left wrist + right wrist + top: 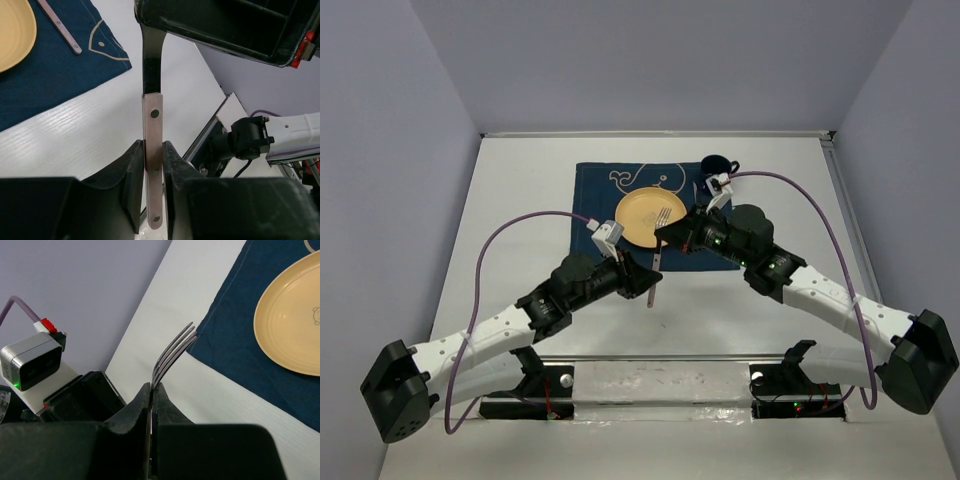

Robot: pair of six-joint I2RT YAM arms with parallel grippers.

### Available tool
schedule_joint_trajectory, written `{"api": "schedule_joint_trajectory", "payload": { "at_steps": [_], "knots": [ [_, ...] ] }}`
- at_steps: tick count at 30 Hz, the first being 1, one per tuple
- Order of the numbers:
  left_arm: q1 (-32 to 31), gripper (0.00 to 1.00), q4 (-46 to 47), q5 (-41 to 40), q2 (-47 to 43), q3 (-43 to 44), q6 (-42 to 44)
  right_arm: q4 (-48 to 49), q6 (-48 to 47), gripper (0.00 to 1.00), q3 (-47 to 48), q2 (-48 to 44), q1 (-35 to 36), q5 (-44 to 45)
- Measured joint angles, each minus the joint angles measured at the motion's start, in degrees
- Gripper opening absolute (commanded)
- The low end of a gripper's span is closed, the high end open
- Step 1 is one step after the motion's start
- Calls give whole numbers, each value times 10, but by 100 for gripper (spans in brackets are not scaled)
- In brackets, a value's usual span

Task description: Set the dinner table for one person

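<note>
My left jaws are clamped on the riveted handle of a fork, which is over the bare white worktop (520, 200) just off the near edge of the blue whale placemat (595, 190). My right jaws are pressed together on the same fork (175, 347), beside the yellow plate (635, 222) resting on that placemat. A dark cup (717, 163) stands at its far right corner.
</note>
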Motion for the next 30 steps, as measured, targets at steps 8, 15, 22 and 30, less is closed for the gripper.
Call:
{"api": "schedule_joint_trajectory", "payload": {
  "at_steps": [8,15,22,30],
  "knots": [
    [0,0,5,-1,-29,0,2,57,17,22,-16,-12,-20,-49],
    [-2,0,-68,-96,-36,23,15,-7,-16,89,6,-10,-17,-25],
    [-14,0,-121,-219,0,73,36,-118,-53,87,50,-2,49,80],
    [-61,0,-143,-289,31,74,51,-185,-81,70,141,106,118,214]
  ]
}}
